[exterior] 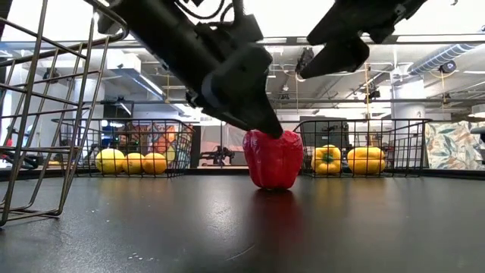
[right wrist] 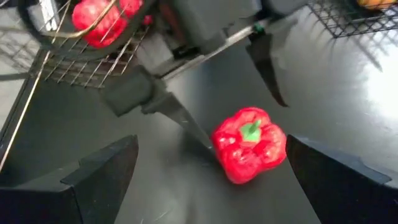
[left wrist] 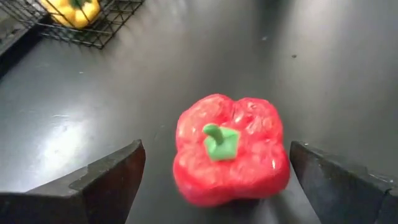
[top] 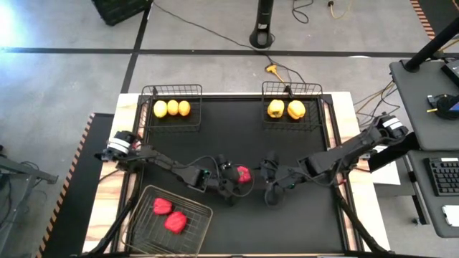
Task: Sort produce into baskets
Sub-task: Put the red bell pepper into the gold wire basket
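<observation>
Last red pepper [left wrist: 230, 149] upright on worktop, stem up, sitting btwn spread fingers of left pincer [left wrist: 217, 177]; right pincer [right wrist: 211, 165] also open, farther off.

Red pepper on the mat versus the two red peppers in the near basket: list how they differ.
The loose red pepper stands alone on the black mat between the left gripper's open fingers; the basket peppers lie side by side inside the wire basket, away from both grippers. All three are red.
</observation>
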